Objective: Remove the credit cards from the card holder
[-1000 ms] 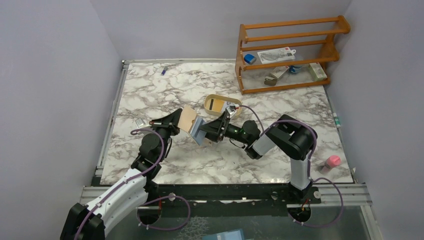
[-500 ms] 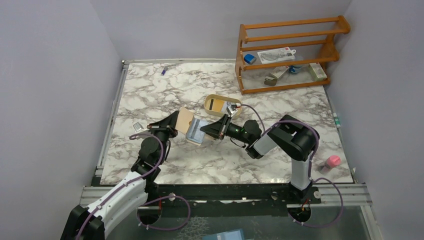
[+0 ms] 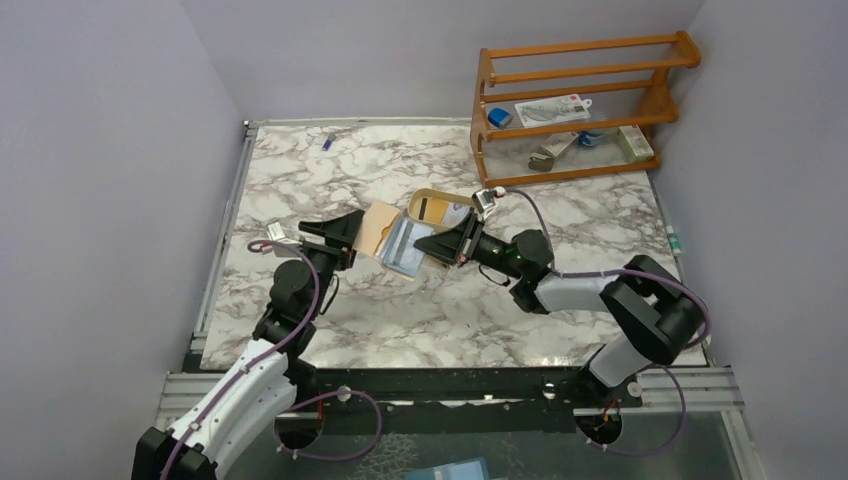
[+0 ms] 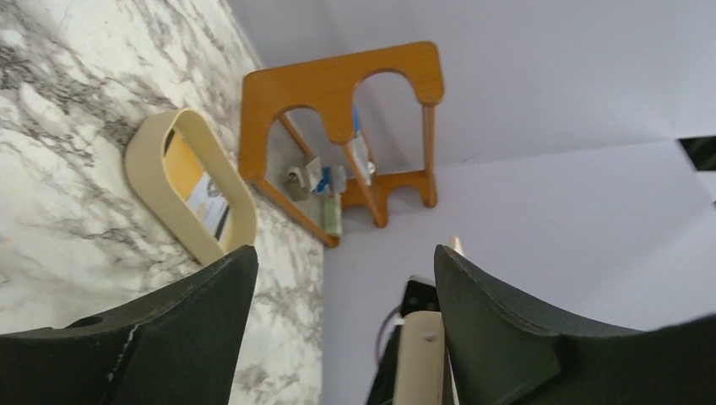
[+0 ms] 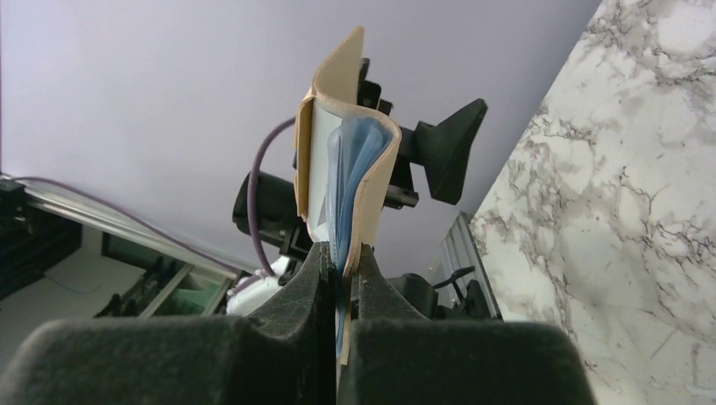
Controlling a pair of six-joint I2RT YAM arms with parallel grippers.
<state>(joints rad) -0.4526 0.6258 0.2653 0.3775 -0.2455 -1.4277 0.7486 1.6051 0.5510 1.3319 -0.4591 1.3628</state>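
Note:
The card holder (image 3: 392,236), a tan bifold with a pale blue inside, hangs open above the table's middle. My right gripper (image 3: 441,246) is shut on its right edge. In the right wrist view the card holder (image 5: 344,143) stands upright from my right gripper (image 5: 344,251), with bluish cards (image 5: 355,164) showing in its fold. My left gripper (image 3: 343,231) is open just left of the card holder. Its wrist view shows my left gripper (image 4: 344,251) spread wide, the card holder (image 4: 420,354) edge-on beside the right finger. A yellow-orange credit card (image 3: 431,208) lies in the oval tray.
The oval tan tray (image 3: 418,196) sits just behind the card holder; in the left wrist view the tray (image 4: 148,181) also holds a whitish card (image 4: 208,197). A wooden rack (image 3: 575,105) with small items stands back right. A pink object (image 3: 664,323) lies near the right front edge.
My left gripper has opened and let go of the card holder. My right gripper moved up and shut on its right edge.

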